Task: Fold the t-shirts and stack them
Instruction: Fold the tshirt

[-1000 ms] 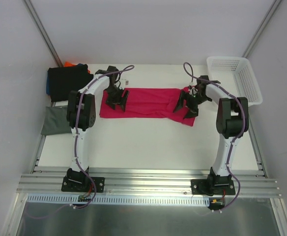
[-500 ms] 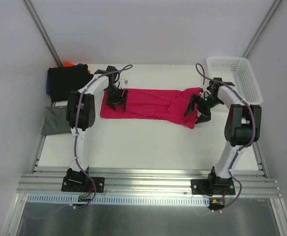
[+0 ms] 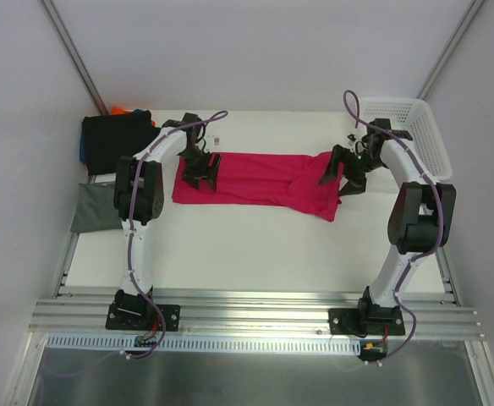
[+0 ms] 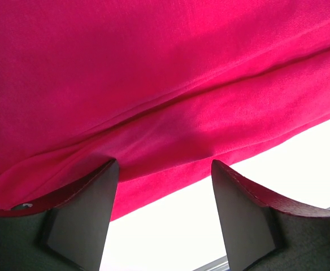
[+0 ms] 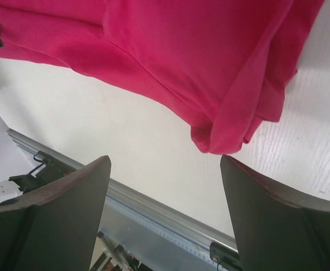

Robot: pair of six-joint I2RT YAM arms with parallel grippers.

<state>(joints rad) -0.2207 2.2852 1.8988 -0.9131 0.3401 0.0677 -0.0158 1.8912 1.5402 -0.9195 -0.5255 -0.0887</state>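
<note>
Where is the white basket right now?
Overhead view: the basket sits at the table's far right corner, just beyond the right pincer.

Orange shirt (image 3: 120, 110) and blue shirt (image 3: 83, 149) mostly hidden under black shirt (image 3: 112, 139), grey shirt (image 3: 90, 207) partly behind left arm (image 3: 137, 190)

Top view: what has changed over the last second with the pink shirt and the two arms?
The right gripper moved right and away from the bases, off the shirt's right end, with its jaws open and empty. That end's far corner now reaches a little further right. The left gripper stayed over the shirt's left end. The folded pile and the basket did not move.
</note>
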